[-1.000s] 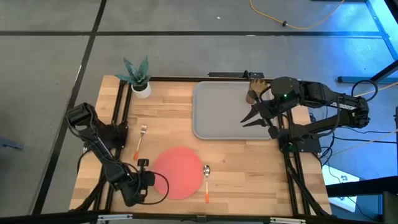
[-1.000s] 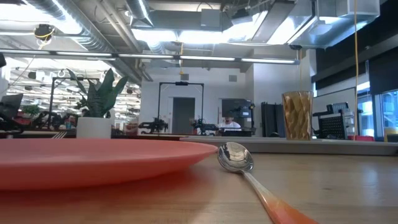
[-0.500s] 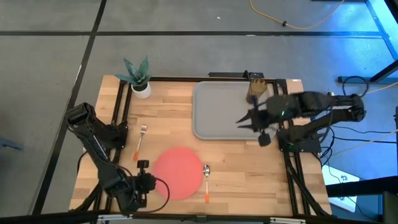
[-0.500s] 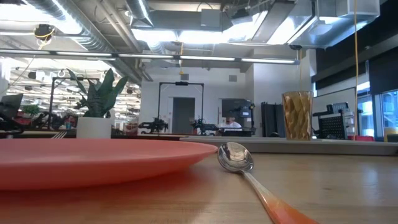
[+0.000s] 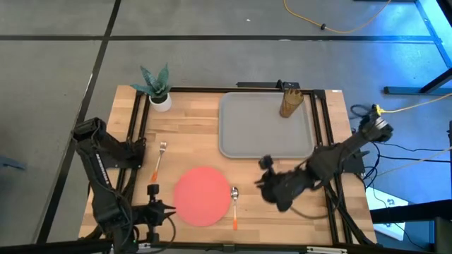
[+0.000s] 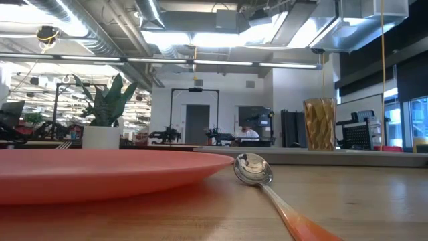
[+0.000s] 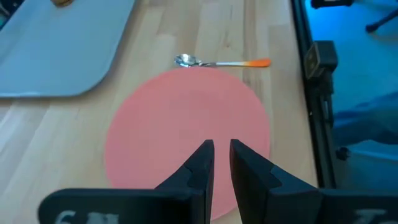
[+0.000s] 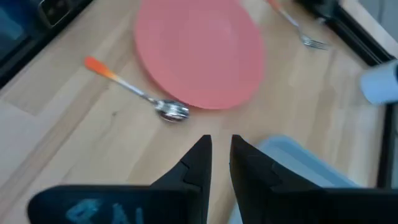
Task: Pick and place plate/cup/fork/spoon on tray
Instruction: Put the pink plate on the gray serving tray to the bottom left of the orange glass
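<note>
The coral plate [image 5: 203, 196] lies flat on the wooden table near its near edge. The spoon [image 5: 234, 204] lies beside the plate's right rim, bowl toward the far side. The fork [image 5: 159, 159] lies left of the plate. The amber cup [image 5: 289, 101] stands upright in the far right corner of the grey tray [image 5: 254, 130]. My left gripper [image 5: 167, 209] is part open and empty, just left of the plate. My right gripper [image 5: 259, 183] is part open and empty, between the spoon and the tray's near edge.
A white pot with a green plant [image 5: 159, 97] stands at the far left corner. Black frame rails run along the table's left [image 5: 134, 141] and right [image 5: 326, 141] sides. Bare wood shows between the plate and the tray.
My right gripper has swung from beside the cup over the tray toward the table's near edge and left, and is now lower, beside the spoon. My left gripper has risen beside the plate's left rim. Plate, spoon, fork and cup have kept still.
</note>
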Motion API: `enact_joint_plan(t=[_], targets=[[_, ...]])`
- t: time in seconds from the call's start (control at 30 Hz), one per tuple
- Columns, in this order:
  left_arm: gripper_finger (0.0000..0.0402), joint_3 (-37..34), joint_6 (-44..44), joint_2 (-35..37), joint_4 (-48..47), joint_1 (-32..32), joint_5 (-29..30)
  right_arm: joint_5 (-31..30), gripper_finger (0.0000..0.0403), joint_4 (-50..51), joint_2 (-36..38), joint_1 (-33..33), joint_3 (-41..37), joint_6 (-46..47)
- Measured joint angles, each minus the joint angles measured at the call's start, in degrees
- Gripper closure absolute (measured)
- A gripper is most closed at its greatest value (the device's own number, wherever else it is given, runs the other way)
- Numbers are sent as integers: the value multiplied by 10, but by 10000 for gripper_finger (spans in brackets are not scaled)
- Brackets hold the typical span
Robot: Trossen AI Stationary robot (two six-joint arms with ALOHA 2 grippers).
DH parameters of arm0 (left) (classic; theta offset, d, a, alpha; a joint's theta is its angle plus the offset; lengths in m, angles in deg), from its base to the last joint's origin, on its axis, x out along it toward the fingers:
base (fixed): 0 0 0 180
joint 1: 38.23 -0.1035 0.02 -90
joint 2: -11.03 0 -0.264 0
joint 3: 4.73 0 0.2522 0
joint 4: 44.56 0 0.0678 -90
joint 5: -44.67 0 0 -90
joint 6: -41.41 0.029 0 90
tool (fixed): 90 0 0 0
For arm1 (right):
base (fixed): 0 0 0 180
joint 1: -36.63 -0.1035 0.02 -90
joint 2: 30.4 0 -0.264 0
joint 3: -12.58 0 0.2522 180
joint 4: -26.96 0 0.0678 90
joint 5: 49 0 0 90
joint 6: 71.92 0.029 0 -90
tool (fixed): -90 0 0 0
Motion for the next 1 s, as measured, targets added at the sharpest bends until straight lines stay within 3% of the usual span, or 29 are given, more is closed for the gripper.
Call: enact_joint_plan(t=[0.63,1.0], targets=[[357,0,-15,0,6,23,46,-9,344,-255,-218,-38,0,-95],[357,0,-15,0,6,23,59,-32,344,-337,-303,-37,0,-140]])
